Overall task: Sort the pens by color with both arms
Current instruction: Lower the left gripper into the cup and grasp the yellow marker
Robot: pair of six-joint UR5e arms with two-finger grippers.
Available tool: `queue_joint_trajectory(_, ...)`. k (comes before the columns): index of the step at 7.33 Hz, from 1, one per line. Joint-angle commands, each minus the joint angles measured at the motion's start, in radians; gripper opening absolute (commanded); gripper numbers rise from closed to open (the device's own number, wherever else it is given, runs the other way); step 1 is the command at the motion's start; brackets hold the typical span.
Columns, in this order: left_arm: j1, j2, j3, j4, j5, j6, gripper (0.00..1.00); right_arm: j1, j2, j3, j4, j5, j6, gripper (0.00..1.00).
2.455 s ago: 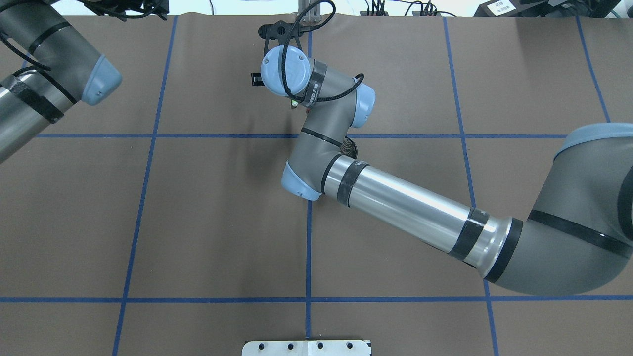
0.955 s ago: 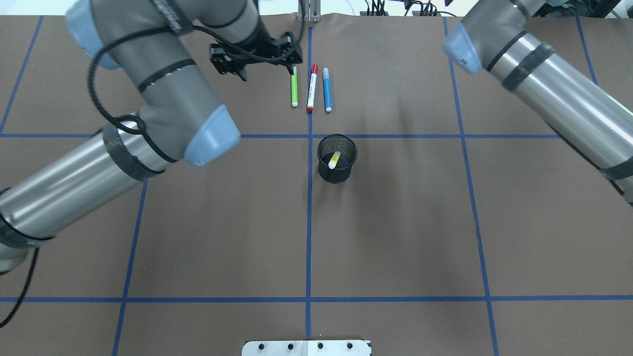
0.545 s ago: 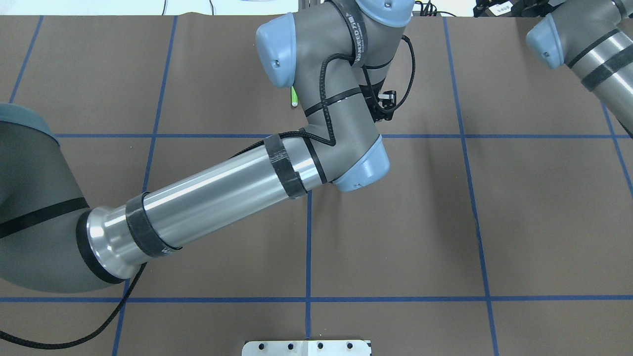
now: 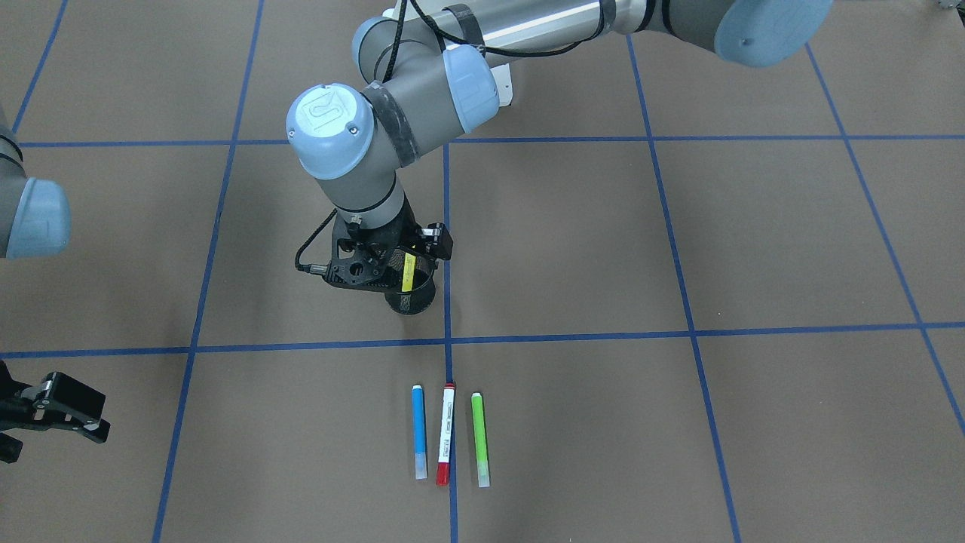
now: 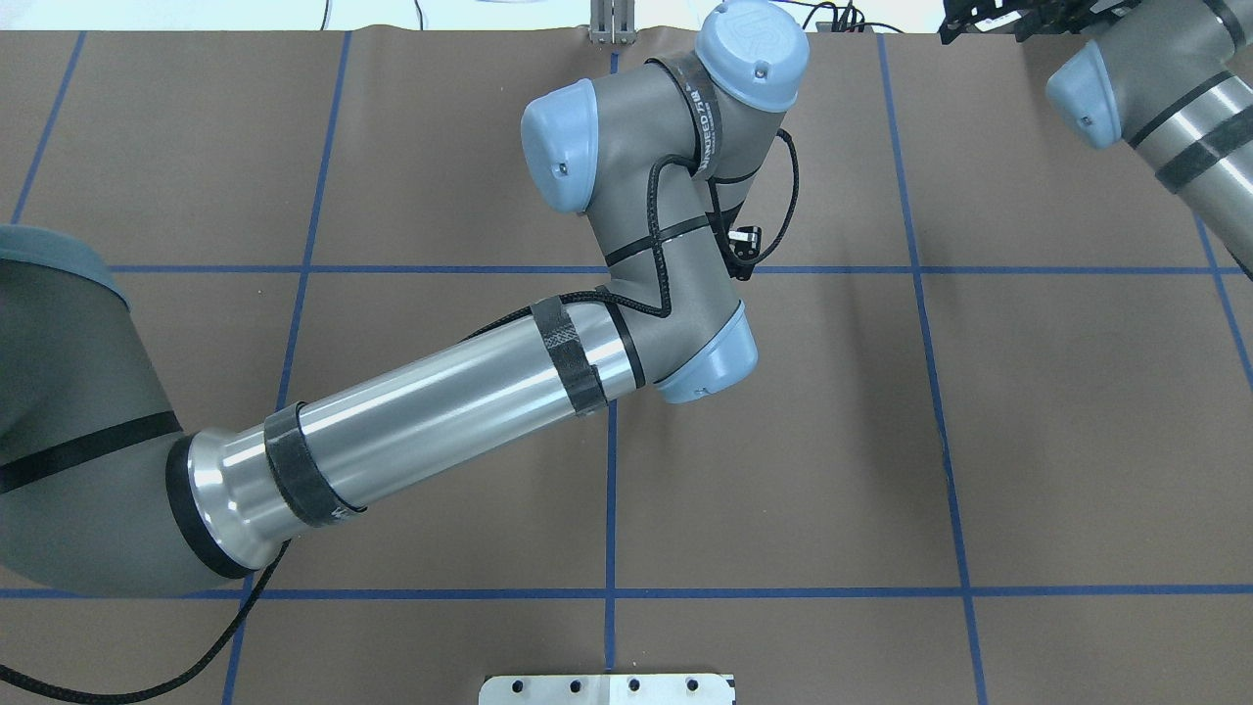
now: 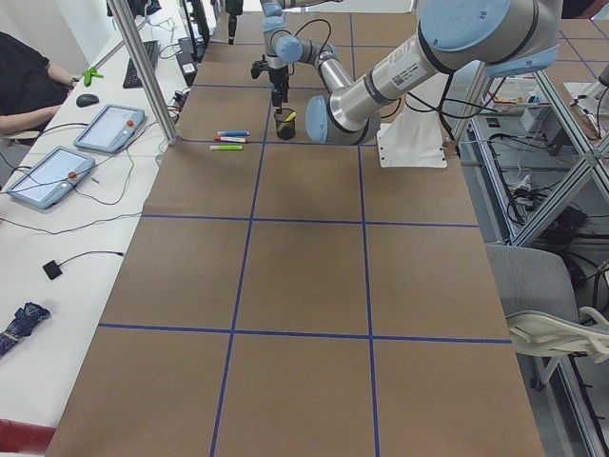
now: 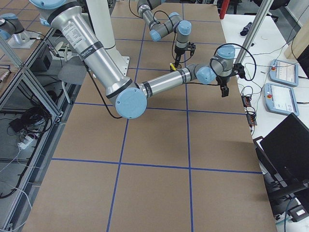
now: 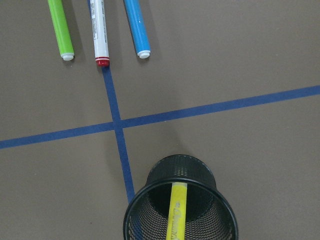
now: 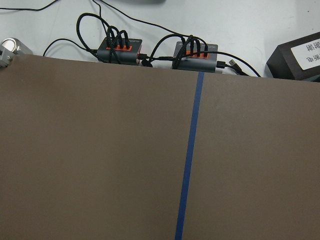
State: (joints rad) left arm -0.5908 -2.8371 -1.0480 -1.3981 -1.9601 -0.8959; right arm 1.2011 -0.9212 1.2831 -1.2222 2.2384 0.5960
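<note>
The blue pen (image 4: 418,430), the white pen with red cap (image 4: 445,434) and the green pen (image 4: 479,437) lie side by side on the brown mat. All three also show in the left wrist view: green pen (image 8: 60,27), white pen (image 8: 99,30), blue pen (image 8: 136,25). My left gripper (image 4: 405,284) hangs over the black mesh cup (image 4: 412,304) and is open above the yellow pen (image 4: 408,270). That pen stands upright with its lower end inside the cup (image 8: 176,210). My right gripper (image 4: 64,426) is open and empty, far off at the mat's side.
In the overhead view my left arm (image 5: 626,245) covers the cup and the pens. My right arm (image 5: 1155,88) sits at the far right corner. Cable hubs (image 9: 120,50) lie beyond the mat's far edge. The white mounting base (image 5: 607,688) is at the near edge.
My left arm's wrist has moved a long way to above the cup and now hides the green pen's tip in the overhead view. The right arm has moved a long way too.
</note>
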Motion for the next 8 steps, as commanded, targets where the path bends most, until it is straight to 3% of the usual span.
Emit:
queue_joint_trajectory(1, 0.002, 0.033, -0.013, -0.008, 0.0, 0.005, 0.87, -0.008, 0.007, 0.001, 0.001, -0.003, 0.004, 0.98)
queue_joint_trajectory(3, 0.002, 0.047, -0.021, -0.027, -0.005, 0.003, 0.83, -0.02, 0.01, 0.001, -0.002, -0.02, 0.005, 0.98)
queue_joint_trajectory(4, 0.002, 0.05, -0.041, -0.021, -0.066, 0.003, 0.82, -0.021, 0.01, 0.001, -0.002, -0.025, 0.004, 0.98)
queue_joint_trajectory(6, 0.002, 0.05, -0.063, -0.001, -0.092, 0.0, 0.82, -0.021, 0.008, 0.001, 0.0, -0.023, 0.004, 0.98)
queue_joint_trajectory(7, 0.002, 0.059, -0.064, -0.002, -0.092, -0.009, 0.79, -0.021, 0.008, 0.001, 0.0, -0.023, 0.004, 0.98)
queue_joint_trajectory(8, 0.002, 0.07, -0.078, -0.002, -0.094, -0.014, 0.7, -0.023, 0.007, 0.001, 0.0, -0.023, 0.004, 0.98)
